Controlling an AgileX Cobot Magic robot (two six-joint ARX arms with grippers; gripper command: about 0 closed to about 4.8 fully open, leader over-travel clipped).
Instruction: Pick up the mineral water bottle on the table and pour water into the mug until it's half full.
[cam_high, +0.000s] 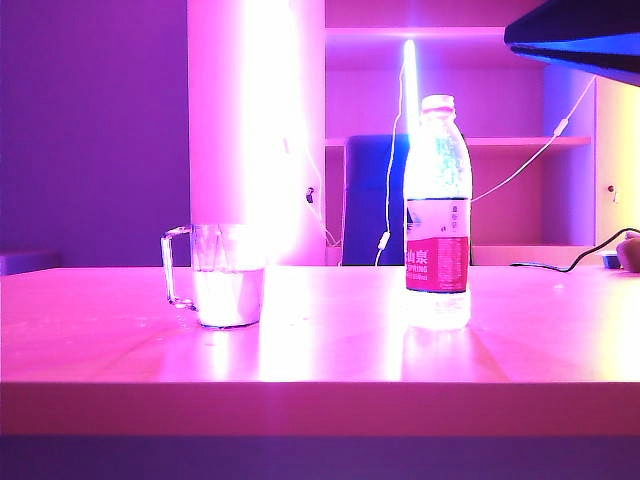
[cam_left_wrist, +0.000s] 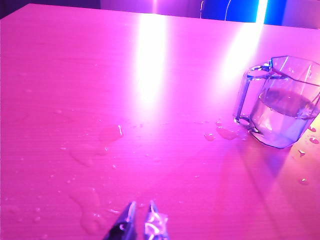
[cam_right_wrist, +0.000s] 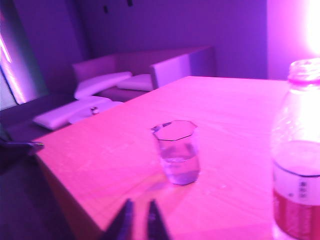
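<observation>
Standing upright on the table, right of centre in the exterior view, the mineral water bottle is untouched by either arm, cap off. The mug sits well apart to its left, handle pointing away from the bottle, w/ water up to roughly the halfway mark. Spilled droplets lie by the mug's base, plus more wet patches across the bare top in the left wrist view. Left gripper hangs low over the table, well short of the mug, tips nearly together w/ only a sliver between, holding nothing. Right gripper is likewise closed to a thin slit and empty; its cam shows the mug ahead and the bottle off to one side, near but not gripped. Only the right gripper shows in the exterior view; its dark shape cuts the top corner. Judging by the water level, the pour looks done and the bottle set down, so this reads as the retreat/finish step rather than the pickup. If more water were needed, the next move would call for the right jaws to spread wide, line up on the bottle's body below the shoulder, and clamp firmly. Wet plastic could slip.
</observation>
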